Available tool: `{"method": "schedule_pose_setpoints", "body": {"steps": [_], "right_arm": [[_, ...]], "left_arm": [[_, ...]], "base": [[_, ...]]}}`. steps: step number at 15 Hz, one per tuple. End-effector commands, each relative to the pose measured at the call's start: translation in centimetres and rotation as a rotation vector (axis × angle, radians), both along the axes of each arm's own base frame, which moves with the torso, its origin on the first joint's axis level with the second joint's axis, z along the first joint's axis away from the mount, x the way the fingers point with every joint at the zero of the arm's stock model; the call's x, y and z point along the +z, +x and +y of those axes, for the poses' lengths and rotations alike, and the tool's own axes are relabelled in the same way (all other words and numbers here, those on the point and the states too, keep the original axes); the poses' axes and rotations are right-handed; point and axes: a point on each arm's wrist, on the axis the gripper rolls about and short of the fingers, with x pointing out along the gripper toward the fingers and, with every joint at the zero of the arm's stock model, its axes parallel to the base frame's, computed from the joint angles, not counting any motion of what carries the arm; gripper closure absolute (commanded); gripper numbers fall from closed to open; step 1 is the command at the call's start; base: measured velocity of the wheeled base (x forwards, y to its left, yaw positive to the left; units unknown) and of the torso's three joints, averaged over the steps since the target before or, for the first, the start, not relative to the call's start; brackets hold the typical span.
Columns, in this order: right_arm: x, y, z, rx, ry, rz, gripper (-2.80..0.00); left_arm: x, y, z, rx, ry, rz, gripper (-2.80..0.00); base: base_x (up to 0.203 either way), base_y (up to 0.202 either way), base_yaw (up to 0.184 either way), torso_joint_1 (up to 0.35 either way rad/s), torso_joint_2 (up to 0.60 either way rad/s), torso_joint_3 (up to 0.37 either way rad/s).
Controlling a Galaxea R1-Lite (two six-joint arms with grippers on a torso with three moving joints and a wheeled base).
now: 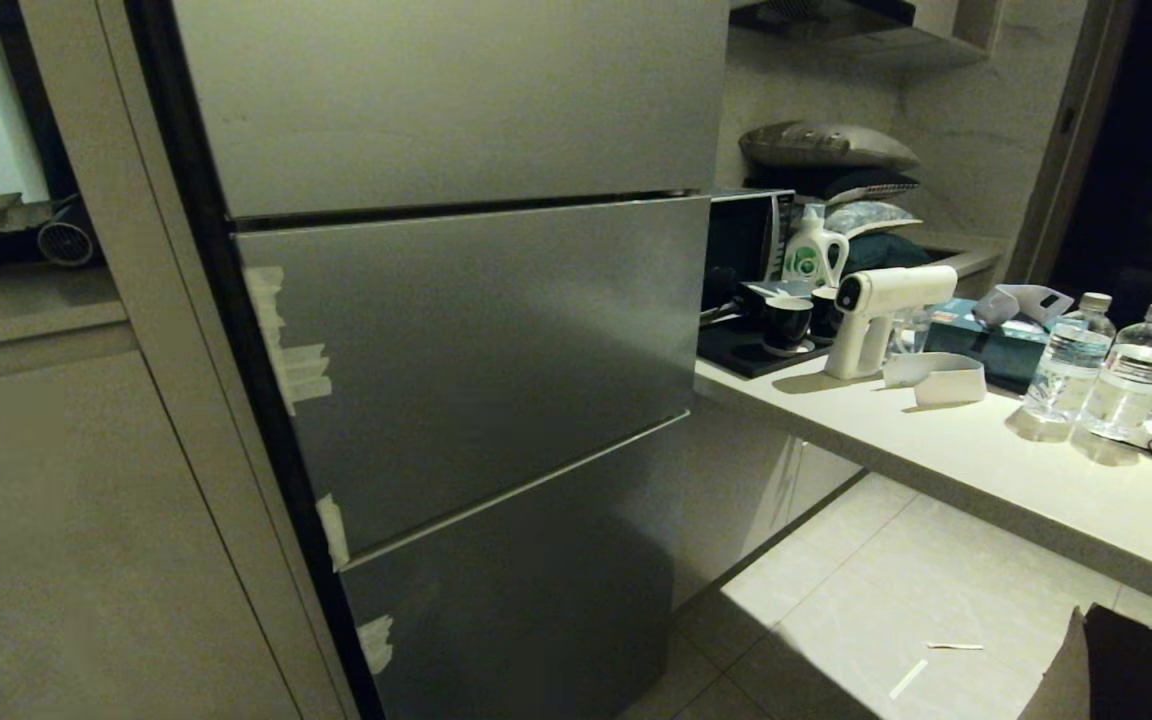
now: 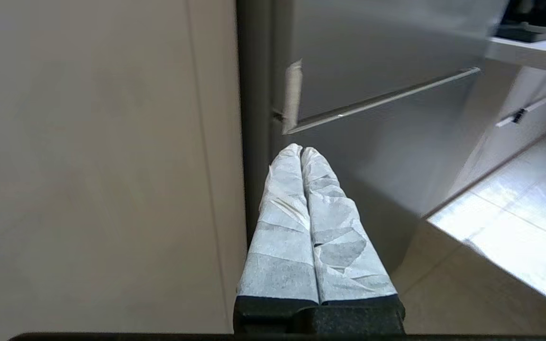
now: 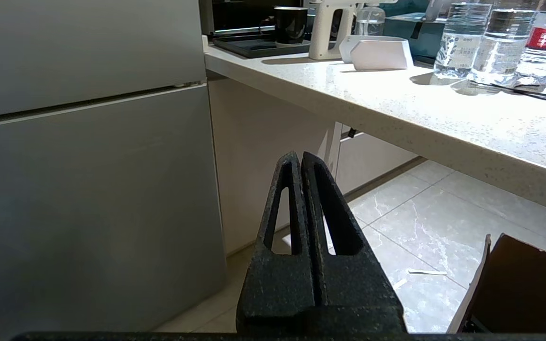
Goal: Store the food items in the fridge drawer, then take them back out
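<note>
- Fridge drawer (image 1: 476, 360) sits fully shut, middle panel, left of the counter (image 1: 986, 450); no food in sight.
- Left gripper (image 2: 301, 150), fingers pressed together and empty, could slip off that flush edge.
- Right gripper (image 3: 300, 156) closed, idle.

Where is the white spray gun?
In the head view, the spray gun stands on the counter, right of the fridge, between the black cups and the water bottles.
</note>
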Motion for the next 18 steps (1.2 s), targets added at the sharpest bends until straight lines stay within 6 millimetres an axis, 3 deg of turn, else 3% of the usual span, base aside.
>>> {"method": "schedule_pose_setpoints", "body": {"steps": [1,5,9,13,18], "right_arm": [[-0.7,0.2,0.0,-0.001,0.001,0.026,0.0],[-0.7,0.2,0.0,-0.001,0.001,0.025,0.0],[-0.7,0.2,0.0,-0.001,0.001,0.026,0.0],[-0.7,0.2,0.0,0.0,0.001,0.025,0.0],[-0.7,0.2,0.0,-0.001,-0.004,0.026,0.0]], "left_arm": [[0.2,0.0,0.0,0.014,-0.002,0.001,0.0],[2.2,0.5,0.1,0.027,-0.012,0.026,0.0],[5.3,2.5,0.1,0.034,-0.067,0.12,0.0],[8.2,5.4,0.1,0.047,-0.159,0.199,0.0],[12.0,10.3,0.2,0.08,-0.186,0.17,0.0]], "base": [[0.0,0.0,0.0,0.0,0.0,0.0],[0.0,0.0,0.0,0.0,0.0,0.0],[0.0,0.0,0.0,0.0,0.0,0.0],[0.0,0.0,0.0,0.0,0.0,0.0],[0.0,0.0,0.0,0.0,0.0,0.0]]}}
